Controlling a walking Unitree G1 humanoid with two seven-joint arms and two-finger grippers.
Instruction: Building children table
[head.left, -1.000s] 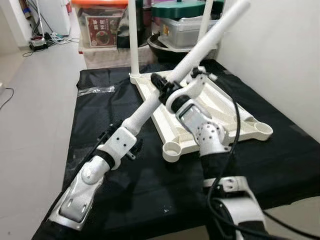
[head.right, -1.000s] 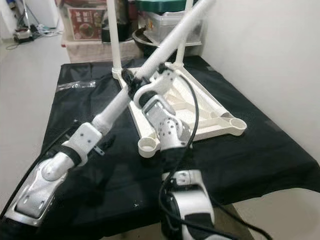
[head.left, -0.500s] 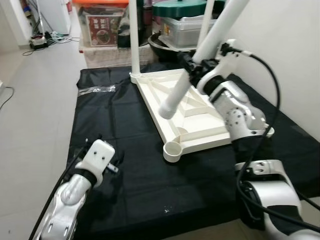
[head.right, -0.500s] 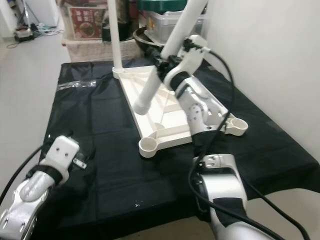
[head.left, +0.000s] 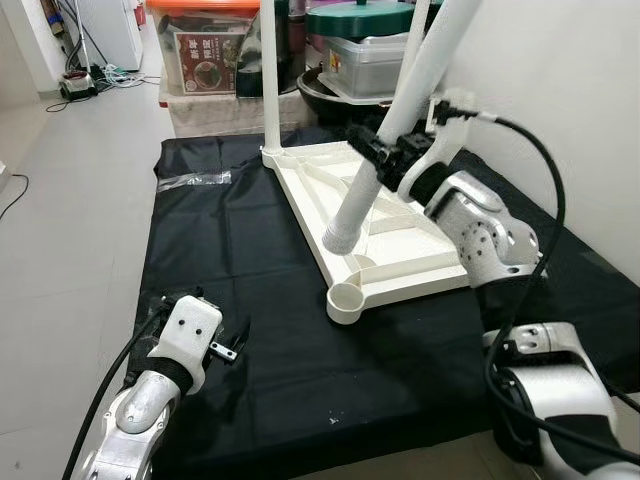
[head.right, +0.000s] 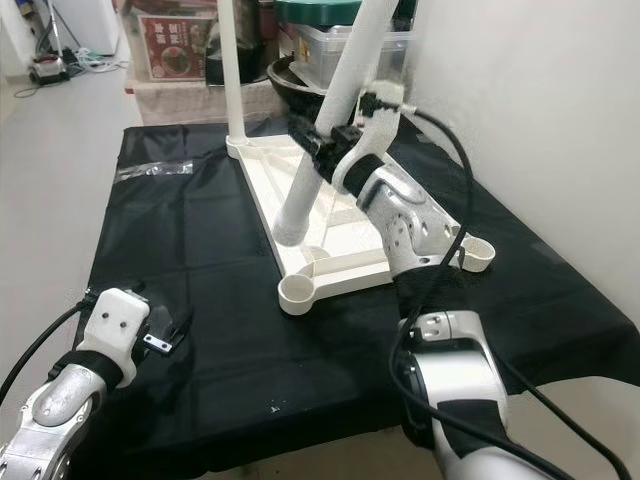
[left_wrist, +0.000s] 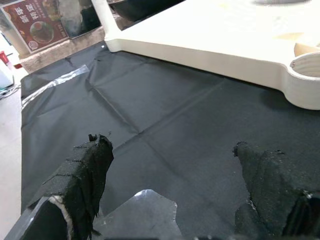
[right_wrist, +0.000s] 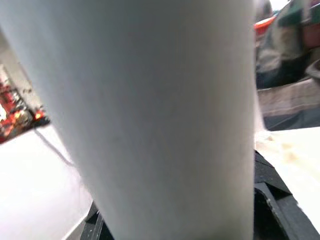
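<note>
The cream table top (head.left: 400, 215) lies upside down on a black cloth, with a white leg (head.left: 268, 70) standing in its far left corner and another leg (head.left: 415, 40) at the far right. My right gripper (head.left: 385, 155) is shut on a third white leg (head.left: 400, 100), held tilted above the top. That leg's open lower end (head.left: 340, 235) hangs over the frame, short of the near corner socket (head.left: 347, 300). In the right wrist view the leg (right_wrist: 160, 115) sits between the fingers. My left gripper (head.left: 232, 345) is open and low over the cloth at the near left, its fingers (left_wrist: 85, 170) wide apart.
The black cloth (head.left: 250, 250) covers a low platform with grey floor (head.left: 60, 200) to its left and a white wall (head.left: 560, 100) on the right. Storage boxes (head.left: 205, 60) and a pot (head.left: 345, 90) crowd the back. A clear tape strip (head.left: 190, 180) lies on the cloth.
My left arm has pulled away from the leg, back to the near left of the cloth. My right gripper has swung the leg more upright, its lower end nearer the near corner socket.
</note>
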